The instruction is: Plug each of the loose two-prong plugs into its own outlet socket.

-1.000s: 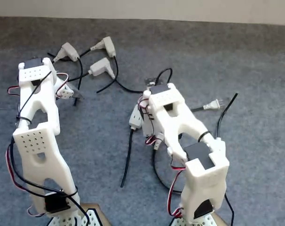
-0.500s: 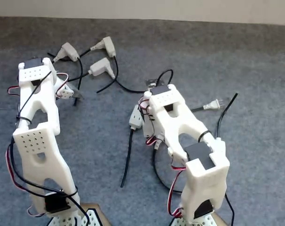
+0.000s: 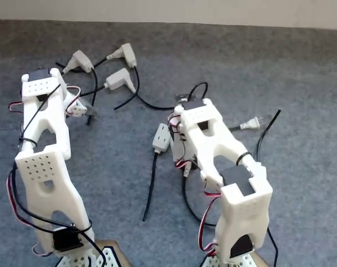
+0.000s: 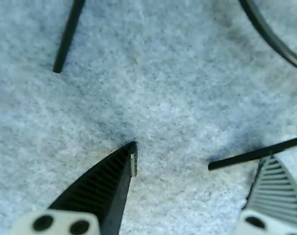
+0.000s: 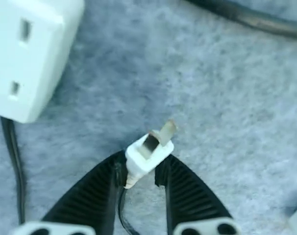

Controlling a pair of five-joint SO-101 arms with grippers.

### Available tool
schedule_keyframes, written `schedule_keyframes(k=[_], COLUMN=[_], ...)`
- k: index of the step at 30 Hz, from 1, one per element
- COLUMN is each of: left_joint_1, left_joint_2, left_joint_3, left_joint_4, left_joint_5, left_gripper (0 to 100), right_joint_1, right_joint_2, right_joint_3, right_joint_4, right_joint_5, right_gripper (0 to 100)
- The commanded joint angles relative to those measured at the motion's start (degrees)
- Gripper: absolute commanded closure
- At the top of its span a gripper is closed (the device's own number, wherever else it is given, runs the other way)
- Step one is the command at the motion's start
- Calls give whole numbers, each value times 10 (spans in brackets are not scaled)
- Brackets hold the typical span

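My right gripper is shut on a small white two-prong plug, its prongs pointing out over the carpet, tilted. A white outlet socket with two slots lies close by, apart from the plug. From above, that socket lies just left of the right arm's wrist. Another loose two-prong plug lies on the carpet to the right, on a black cord. My left gripper stands open just above the carpet, holding nothing; it shows at the far left.
Three white angled connector bodies on black cords lie at the back left. A cut cord end lies near the left gripper's light finger. Black cords loop across the grey carpet around the right arm.
The right arm has shifted a little to the right, uncovering more of the outlet socket. The left arm has not moved.
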Motion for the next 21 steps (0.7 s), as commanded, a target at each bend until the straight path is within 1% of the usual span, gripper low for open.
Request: schedule_keyframes(k=[1,8,11,17,19,21], left_joint_1=[-1,-1,-1,-1,-1,-1], left_joint_2=[-6,-6,-6,-6,-6,-6], left_joint_3=[-17,-17,-17,-17,-17,-17], left_joint_4=[-10,-10,-10,-10,-10,-10], left_joint_5=[4,4,4,4,4,4], left_gripper=[639,639,639,639,639,639], right_joint_1=[51,109,113,109,109,109], right_joint_2=[11,11,12,12,12,12], right_joint_3=[-1,-1,0,0,0,0], right_joint_4=[-1,6,6,5,5,4], right_joint_5=[36,82,94,95,95,93], right_gripper=[969,969,968,964,929,870])
